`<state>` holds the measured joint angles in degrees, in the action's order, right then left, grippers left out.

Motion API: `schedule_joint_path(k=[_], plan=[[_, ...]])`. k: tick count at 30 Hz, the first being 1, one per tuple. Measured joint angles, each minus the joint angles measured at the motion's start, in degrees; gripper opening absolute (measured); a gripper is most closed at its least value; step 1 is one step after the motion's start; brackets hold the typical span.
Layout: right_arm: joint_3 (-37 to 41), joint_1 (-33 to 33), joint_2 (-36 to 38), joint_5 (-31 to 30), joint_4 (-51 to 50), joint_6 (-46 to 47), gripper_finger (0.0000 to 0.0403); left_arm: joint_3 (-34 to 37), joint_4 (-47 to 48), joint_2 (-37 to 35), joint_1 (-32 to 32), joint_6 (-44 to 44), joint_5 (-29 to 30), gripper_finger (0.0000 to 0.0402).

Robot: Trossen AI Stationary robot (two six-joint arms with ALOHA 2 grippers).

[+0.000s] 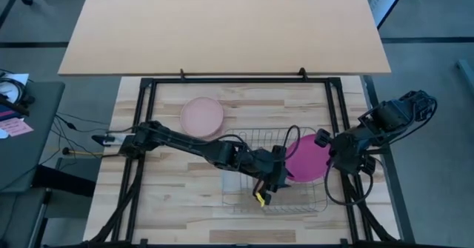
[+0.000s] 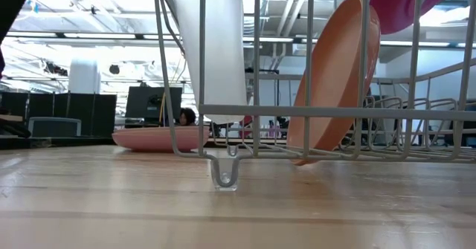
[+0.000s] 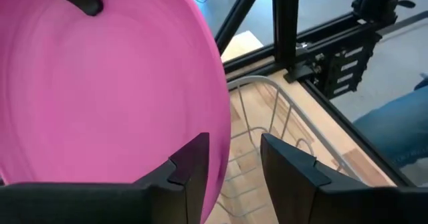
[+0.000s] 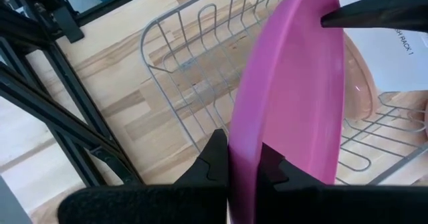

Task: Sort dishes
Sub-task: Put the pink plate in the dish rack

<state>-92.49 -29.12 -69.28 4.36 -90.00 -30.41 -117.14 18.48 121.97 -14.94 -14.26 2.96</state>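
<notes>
Wire rack close in the low view, standing on the wooden surface; an orange-tan plate already leans upright in its slots. Magenta plate held on edge above the rack's right end. Right tool pinches its rim. Left tool spread, rim just beside one finger, not gripped. Pale pink plate lies flat on the surface, well apart behind the rack.

Step, as judged: handing over or racking the magenta plate. Next move calls for closing the left tool on its rim as the right one lets go.
</notes>
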Motion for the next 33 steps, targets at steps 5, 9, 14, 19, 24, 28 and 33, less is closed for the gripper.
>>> schedule_joint_path(k=[5, 9, 14, 19, 24, 28, 33], plan=[[0.00, 0.00, -0.02, -1.48, -0.02, 0.00, 0.0020, 0.00, -0.02, 0.00, 0.10, -0.16, 1.71, 0.0071], [0.00, 0.00, -0.02, -1.50, -0.01, -0.02, 0.0020, 0.00, 0.11, 0.00, 0.22, -2.51, 2.27, 0.0013], [-0.02, 0.00, -0.04, -1.33, 0.09, 2.26, 0.0021, 0.00, -0.09, 0.00, 0.22, -2.80, 1.03, 0.0009], [-0.02, 0.00, -0.04, -1.17, 0.85, 3.83, 0.0039, -0.02, -0.24, 0.00, 0.52, -2.60, -2.40, 0.0004], [-0.02, 0.00, -0.38, -1.01, 2.95, 8.72, 0.0080, -0.02, 0.06, 0.00, 0.91, -3.32, -2.97, 0.0002], [-0.02, 0.06, -1.25, 2.18, 3.37, 10.68, 0.0114, -0.67, 0.63, 0.02, 1.92, -4.45, -3.67, 0.0001], [-0.02, 0.07, -1.27, 4.94, 3.27, 11.54, 0.0139, -2.76, 4.11, 0.02, 2.63, -5.98, -6.95, 0.0001]])
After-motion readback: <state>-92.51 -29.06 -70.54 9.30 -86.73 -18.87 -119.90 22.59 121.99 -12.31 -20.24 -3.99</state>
